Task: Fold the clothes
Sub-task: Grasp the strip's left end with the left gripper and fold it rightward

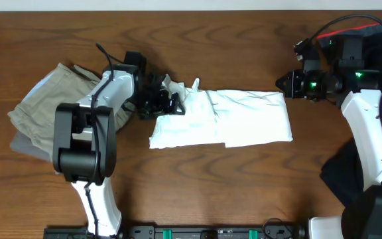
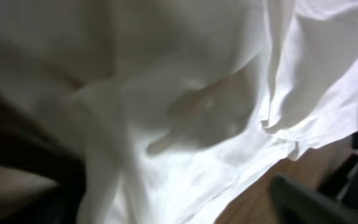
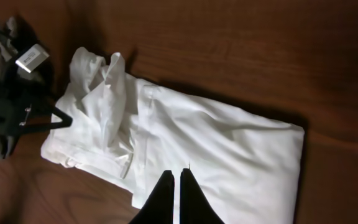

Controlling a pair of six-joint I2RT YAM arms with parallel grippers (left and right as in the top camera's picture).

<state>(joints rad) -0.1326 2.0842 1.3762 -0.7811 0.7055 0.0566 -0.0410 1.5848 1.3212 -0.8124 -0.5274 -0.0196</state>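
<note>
At the left gripper [image 1: 166, 101], T-shirt [image 1: 244, 116] folds hide the jaws.

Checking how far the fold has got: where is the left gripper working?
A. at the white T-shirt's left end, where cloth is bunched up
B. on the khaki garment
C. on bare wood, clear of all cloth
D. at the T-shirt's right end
A: the overhead view shows the left gripper at the left end of the white T-shirt, where the cloth rises in a bunch.
</note>
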